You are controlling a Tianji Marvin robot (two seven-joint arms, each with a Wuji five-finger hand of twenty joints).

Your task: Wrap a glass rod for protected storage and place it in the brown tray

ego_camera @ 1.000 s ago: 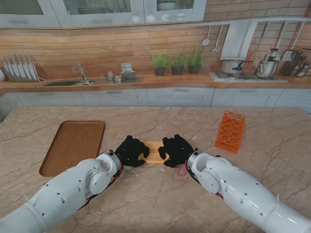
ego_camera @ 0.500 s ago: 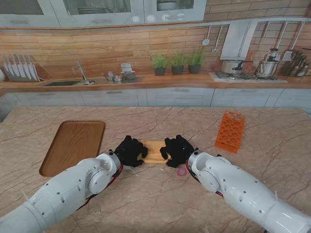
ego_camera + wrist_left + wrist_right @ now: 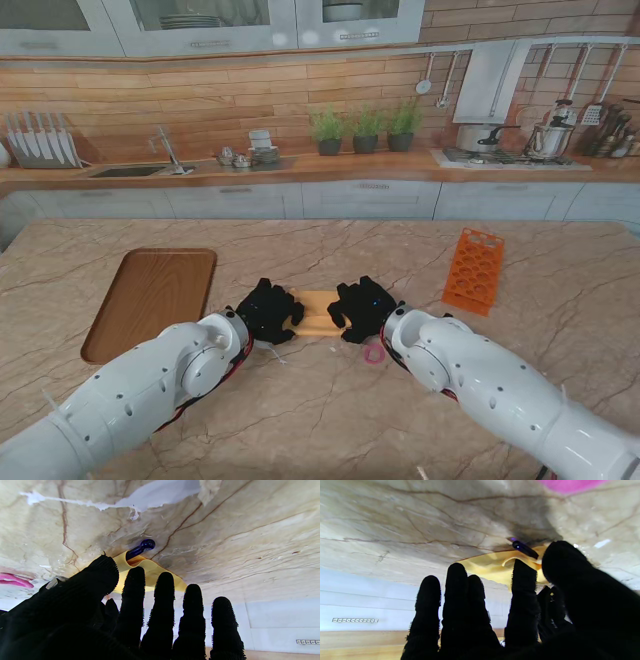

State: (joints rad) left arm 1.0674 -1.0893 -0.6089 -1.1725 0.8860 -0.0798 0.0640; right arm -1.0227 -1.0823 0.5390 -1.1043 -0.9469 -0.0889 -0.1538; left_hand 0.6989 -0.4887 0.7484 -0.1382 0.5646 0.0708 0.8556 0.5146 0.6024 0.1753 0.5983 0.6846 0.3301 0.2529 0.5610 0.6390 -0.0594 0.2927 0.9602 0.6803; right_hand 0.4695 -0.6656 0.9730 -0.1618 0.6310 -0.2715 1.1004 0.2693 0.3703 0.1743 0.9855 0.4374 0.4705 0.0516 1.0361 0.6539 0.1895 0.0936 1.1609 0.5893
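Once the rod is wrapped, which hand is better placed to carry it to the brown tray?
Probably the left hand: the brown tray lies on its side, while the right hand would have to cross over.

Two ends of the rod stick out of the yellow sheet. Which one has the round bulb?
The end by the left hand: the glass rod ends in a round blue bulb there; by the right hand it is plain.
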